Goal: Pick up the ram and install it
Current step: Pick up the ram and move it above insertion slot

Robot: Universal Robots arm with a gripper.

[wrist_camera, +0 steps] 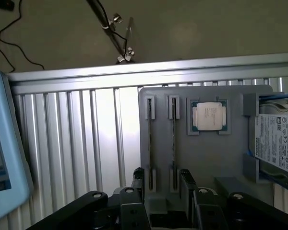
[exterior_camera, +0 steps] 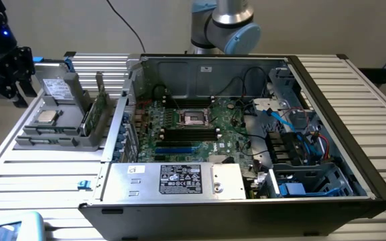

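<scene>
Two ram sticks stand on edge in the slots of a grey holder [wrist_camera: 216, 158]; the wrist view shows them edge-on as thin lines, one ram [wrist_camera: 149, 143] beside the other [wrist_camera: 173, 143]. From the exterior view the ram [exterior_camera: 99, 106] sits low at the holder's front. My gripper [wrist_camera: 162, 191] is open, its dark fingers [wrist_camera: 187, 184] apart with nothing between them, hanging above the holder's near end. In the exterior view the gripper [exterior_camera: 12, 88] is high at the left, off the holder's outer side. The motherboard's black ram slots [exterior_camera: 189, 133] lie inside the open case.
The holder also carries a square silver processor [wrist_camera: 209, 116] and a labelled hard drive [wrist_camera: 276, 141]. The open computer case [exterior_camera: 327, 125] fills the slatted table's [exterior_camera: 32, 170] middle, with a power supply [exterior_camera: 179, 179] at its front. A light-blue device [wrist_camera: 5, 143] lies on the table.
</scene>
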